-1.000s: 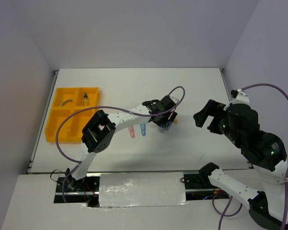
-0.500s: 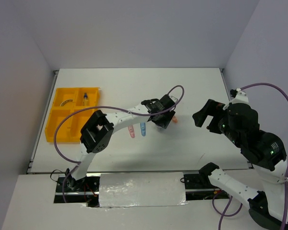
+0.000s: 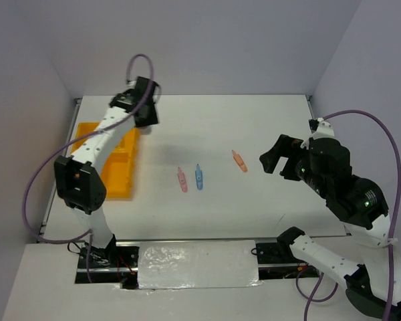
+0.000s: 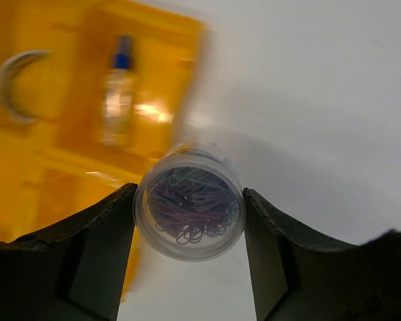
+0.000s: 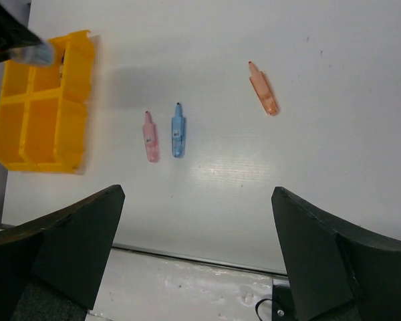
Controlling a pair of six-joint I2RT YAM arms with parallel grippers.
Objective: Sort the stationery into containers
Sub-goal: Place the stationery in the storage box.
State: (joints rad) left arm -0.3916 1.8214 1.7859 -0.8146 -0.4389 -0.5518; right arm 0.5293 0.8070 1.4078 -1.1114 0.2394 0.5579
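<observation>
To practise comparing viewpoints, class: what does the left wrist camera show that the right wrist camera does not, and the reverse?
Left wrist only: paper clips inside the jar gripped by the left gripper, plus a bottle and a tape ring lying in separate tray compartments. Right wrist only: a pink marker, a blue marker and an orange marker on the table, beyond the open right gripper. Both: the yellow tray and white table.

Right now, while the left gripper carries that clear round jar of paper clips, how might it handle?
The jar looks smooth-walled and the left gripper pinches it at only two sides, so it could slip or swivel. The loose clips inside probably shift, yet it seems light. Laid sideways, it would likely roll.
</observation>
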